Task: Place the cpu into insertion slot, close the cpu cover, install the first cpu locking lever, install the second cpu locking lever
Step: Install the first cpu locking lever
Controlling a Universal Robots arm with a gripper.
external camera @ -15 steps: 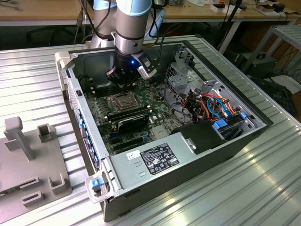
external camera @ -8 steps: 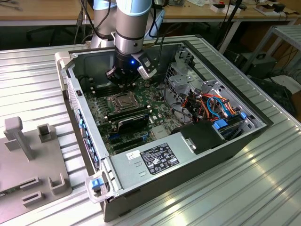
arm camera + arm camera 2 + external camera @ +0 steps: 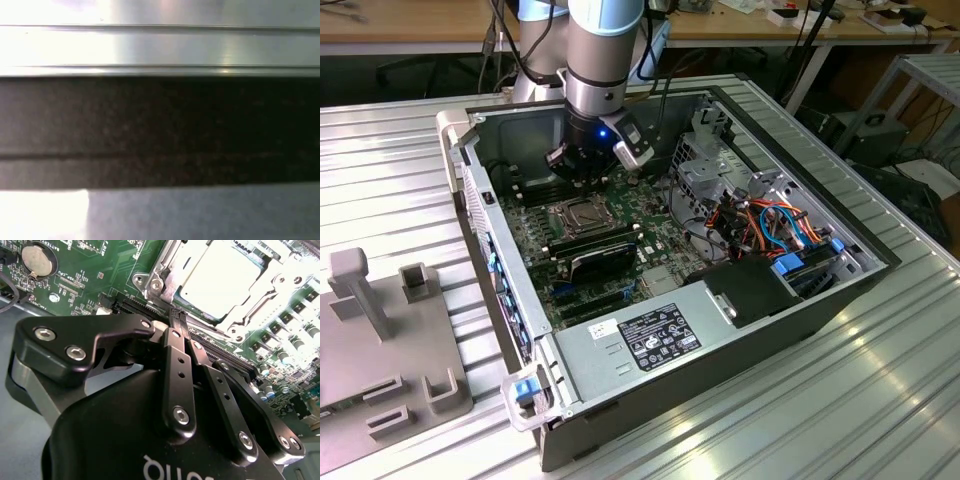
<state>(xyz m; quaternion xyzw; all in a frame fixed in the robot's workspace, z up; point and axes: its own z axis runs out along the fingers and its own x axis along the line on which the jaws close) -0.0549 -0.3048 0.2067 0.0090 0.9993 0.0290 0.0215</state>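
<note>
The cpu [image 3: 220, 277], a silvery-beige square, lies in the insertion slot [image 3: 578, 213] on the green motherboard. The cpu cover [image 3: 280, 287] lies flat over it, framing the chip. A thin metal locking lever [image 3: 161, 267] runs along the socket edge nearest my fingers. My black gripper [image 3: 178, 315] is shut, its two fingers pressed together with the tips just outside that socket edge, over a long black slot. I cannot tell whether the tips touch the lever. In the exterior view the gripper [image 3: 582, 175] hangs inside the open computer case just behind the socket.
Long black memory slots [image 3: 595, 245] lie in front of the socket. A power supply [image 3: 655, 335] fills the case's front, with orange and blue cables [image 3: 775, 220] and a drive cage [image 3: 710, 150] on the exterior view's right. A grey fixture [image 3: 390, 330] stands outside on the ribbed table.
</note>
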